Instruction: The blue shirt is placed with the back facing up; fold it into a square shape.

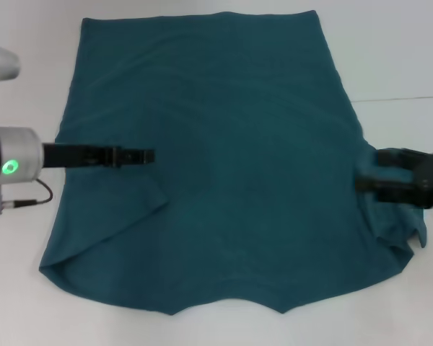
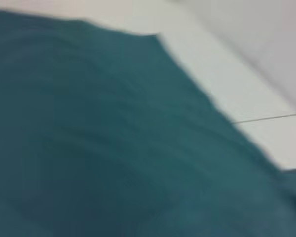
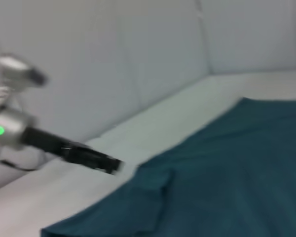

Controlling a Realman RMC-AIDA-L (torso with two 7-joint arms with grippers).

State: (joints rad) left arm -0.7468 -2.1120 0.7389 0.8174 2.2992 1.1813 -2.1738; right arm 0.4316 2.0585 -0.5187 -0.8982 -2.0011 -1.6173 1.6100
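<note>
We see the blue shirt (image 1: 231,180) between both tools: left gripper (image 1: 141,156) over its folded sleeve, right gripper (image 1: 379,180) at the opposite sleeve; the right one is open, but whether the left is open or closed, we cannot tell.

The left gripper (image 1: 146,156), a slim black tool on a silver wrist with a green light, reaches level toward the robot's right side, its fingertips opening. The right gripper (image 1: 362,182), blocky and black, points back toward it from the opposite side, well apart; its fingers are open.
</note>
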